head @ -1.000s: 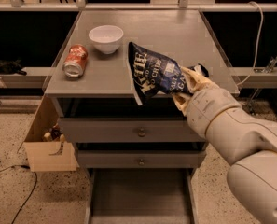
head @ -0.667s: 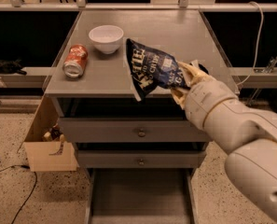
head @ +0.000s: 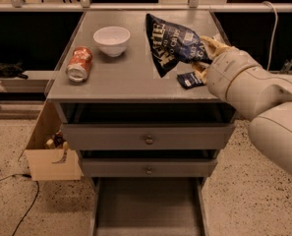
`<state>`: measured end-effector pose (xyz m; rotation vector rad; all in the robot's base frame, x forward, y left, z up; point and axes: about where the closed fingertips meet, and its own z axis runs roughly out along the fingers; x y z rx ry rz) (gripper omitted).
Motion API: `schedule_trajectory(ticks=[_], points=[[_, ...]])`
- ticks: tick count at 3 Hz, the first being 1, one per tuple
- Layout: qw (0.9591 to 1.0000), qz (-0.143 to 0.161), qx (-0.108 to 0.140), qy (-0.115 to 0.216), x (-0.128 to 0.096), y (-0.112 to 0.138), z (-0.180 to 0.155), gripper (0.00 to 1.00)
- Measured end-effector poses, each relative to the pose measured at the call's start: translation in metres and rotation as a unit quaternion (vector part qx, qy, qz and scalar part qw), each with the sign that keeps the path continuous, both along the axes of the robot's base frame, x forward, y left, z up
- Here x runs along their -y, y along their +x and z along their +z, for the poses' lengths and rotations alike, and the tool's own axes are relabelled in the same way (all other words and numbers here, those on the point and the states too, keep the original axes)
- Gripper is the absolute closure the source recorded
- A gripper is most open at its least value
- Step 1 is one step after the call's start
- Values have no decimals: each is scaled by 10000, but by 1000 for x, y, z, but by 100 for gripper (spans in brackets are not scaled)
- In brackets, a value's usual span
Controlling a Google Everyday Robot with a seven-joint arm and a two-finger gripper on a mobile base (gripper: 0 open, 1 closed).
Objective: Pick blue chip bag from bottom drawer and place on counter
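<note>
The gripper point(head: 205, 56) is over the right part of the counter point(head: 131, 80), and its two fingers point(head: 215, 44) are closed on the right edge of the chip bag point(head: 171, 42). The bag is over the counter's back right area, with its lettering facing the camera; I cannot tell if its lower tip touches the surface. A small dark packet point(head: 189, 80) lies just beside the gripper. A white bowl point(head: 111, 40) and a can point(head: 79, 64) on its side are to the left. The bottom drawer point(head: 145, 205) is pulled out, showing its bare grey floor.
</note>
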<state>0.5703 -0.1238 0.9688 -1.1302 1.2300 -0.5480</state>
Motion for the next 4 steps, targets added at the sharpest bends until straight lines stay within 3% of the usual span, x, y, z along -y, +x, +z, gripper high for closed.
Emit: schedule_trajectory(ticks=[1, 2, 3, 4], points=[[9999, 110, -77, -58, -14, 13, 2, 100], [9992, 160, -352, 110, -23, 41, -7, 100], [9915, 54, -733, 1074, -13, 75, -18, 100], [9710, -166, -1089, 2121, 10, 106, -26, 100]])
